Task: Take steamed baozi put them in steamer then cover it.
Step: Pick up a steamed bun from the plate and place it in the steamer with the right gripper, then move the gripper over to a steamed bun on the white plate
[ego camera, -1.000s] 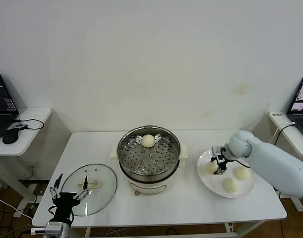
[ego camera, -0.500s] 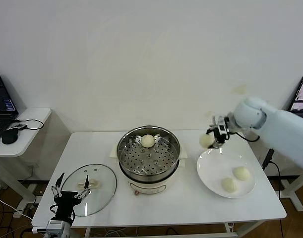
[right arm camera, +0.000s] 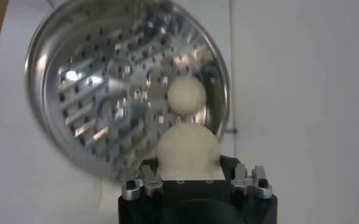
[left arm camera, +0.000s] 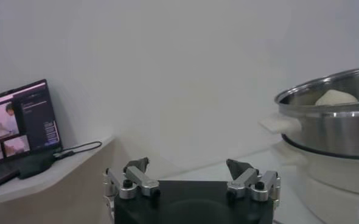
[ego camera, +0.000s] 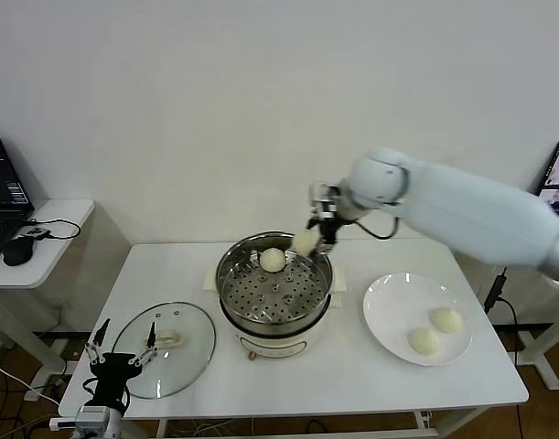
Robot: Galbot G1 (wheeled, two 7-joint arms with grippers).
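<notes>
You have one cream-white baozi [ego camera: 305, 241] held in the air above the steamer [ego camera: 275, 291] rim at about two o'clock. Another bun [ego camera: 273, 260] sits on the perforated tray at twelve o'clock. Two more [ego camera: 446, 320] [ego camera: 424, 341] lie on the white plate [ego camera: 389, 311].

I see cream-white baozi [ego camera: 306, 241], a shiny steel steamer [ego camera: 275, 285] with a hole-dotted tray, and beside the steamer a plain white plate [ego camera: 389, 315] on a white table [ego camera: 352, 366].
</notes>
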